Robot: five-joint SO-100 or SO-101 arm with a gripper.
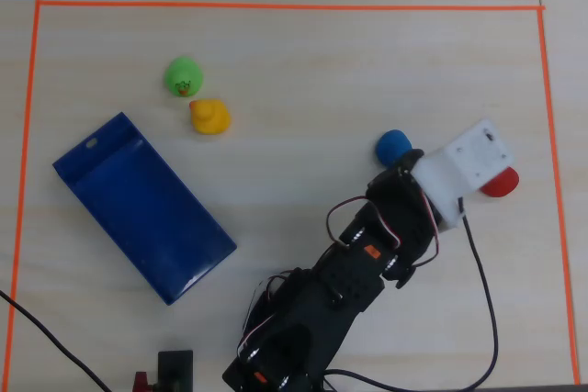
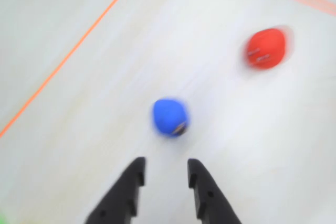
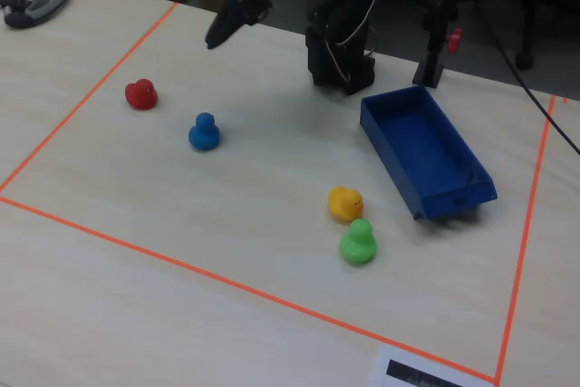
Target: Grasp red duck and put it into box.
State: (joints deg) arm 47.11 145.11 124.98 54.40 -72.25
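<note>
Four ducks: red duck [image 3: 140, 94], blue duck [image 3: 204, 131], yellow duck [image 3: 344, 203] and green duck [image 3: 357, 241] are seen on the surface [image 3: 227, 215], all inside the orange tape [image 3: 181, 265].
Claw [image 2: 165, 178]: raised above the surface in the fixed view; its two fingers are parted by a narrow gap and nothing is held.
Red duck place: resting on the surface near the orange tape, a little apart from the blue duck; in the overhead view it is partly hidden under the white wrist part [image 1: 464, 172].
Box [image 3: 426, 147]: dark blue, open on top, well apart from the red duck on the far side of the arm base [image 3: 340, 52]; it is empty as far as can be seen.
Task stage: judged as approach only; no grasp has been made.
Risk, wrong duck: in the wrist view the claw is lined up with the blue duck [image 2: 170, 116], while the red duck [image 2: 266, 49] lies off to the upper right; a straight descent would probably take blue.
Risk, opening: the gap looks narrower than a duck, so the toy could be pushed away unless the fingers are spread first.
Risk, slip: the rounded glossy body may squirt out of an off-centre pinch.
Risk, blur: the wrist view is smeared, so aim is hard to judge.
Risk, carry: a long sweep to the box is needed; a loose hold may drop the duck short, or the wall may be struck.
</note>
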